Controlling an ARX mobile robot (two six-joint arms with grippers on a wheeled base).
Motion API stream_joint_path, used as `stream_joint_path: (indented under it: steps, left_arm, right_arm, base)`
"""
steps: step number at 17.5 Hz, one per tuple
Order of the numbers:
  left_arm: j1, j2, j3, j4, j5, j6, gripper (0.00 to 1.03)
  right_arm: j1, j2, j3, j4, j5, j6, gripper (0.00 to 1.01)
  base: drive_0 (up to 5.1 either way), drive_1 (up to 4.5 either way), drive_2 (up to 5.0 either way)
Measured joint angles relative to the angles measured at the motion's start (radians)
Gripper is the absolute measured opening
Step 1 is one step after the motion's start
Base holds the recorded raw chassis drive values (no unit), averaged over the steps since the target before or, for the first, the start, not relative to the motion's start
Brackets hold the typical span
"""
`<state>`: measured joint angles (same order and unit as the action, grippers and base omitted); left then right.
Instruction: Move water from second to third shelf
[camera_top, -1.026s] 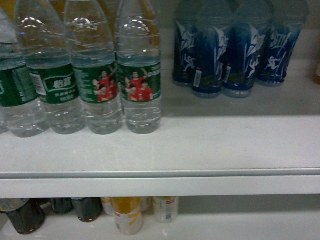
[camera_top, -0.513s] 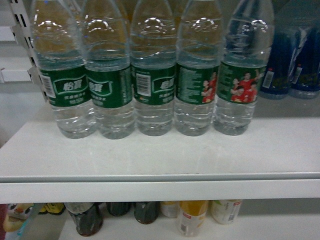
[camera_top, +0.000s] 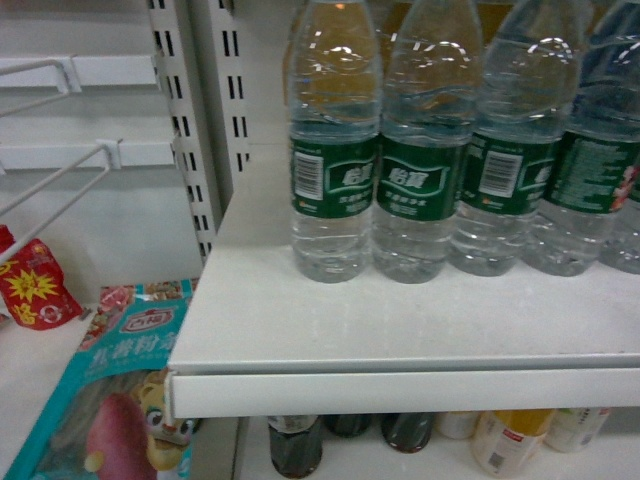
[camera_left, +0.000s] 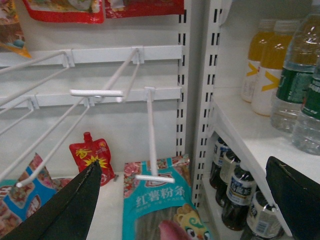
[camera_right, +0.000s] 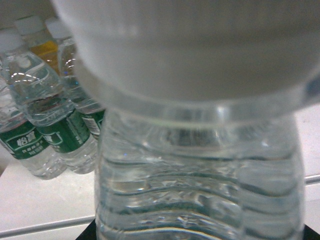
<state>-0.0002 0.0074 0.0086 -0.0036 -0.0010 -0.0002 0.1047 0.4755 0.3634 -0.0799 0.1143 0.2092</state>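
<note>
White slotted shelving (camera_top: 400, 330), wire hooks (camera_left: 95, 93)

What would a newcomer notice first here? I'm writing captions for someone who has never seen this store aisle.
Probably the row of green-labelled water bottles near the front of the white shelf in the head view. In the right wrist view, one clear ribbed water bottle fills the frame, its white cap right at the lens. Left of the shelving, snack packets lie under bare white peg hooks.
</note>
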Motion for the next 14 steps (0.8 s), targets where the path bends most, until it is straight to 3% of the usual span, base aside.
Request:
stream_joint_path:
  steps: [5, 9, 14]
  left_arm:
    - [0.0, 0.0, 0.0, 0.001, 0.0, 0.0, 0.98]
    - [0.0, 0.0, 0.0, 0.001, -0.002, 0.0, 0.98]
    - [0.0, 0.0, 0.0, 0.0, 0.0, 0.0, 0.98]
  right_arm:
    - [0.0, 0.0, 0.0, -0.001, 0.003, 0.0, 0.43]
    - [0.002, 0.0, 0.0, 0.0, -0.014, 0.002, 0.43]
    - [0.0, 0.0, 0.0, -0.002, 0.002, 0.002, 0.43]
  base:
    - [-5.0, 2.49, 2.5]
    - [0.0, 0.0, 0.0]
    - [0.0, 0.0, 0.0]
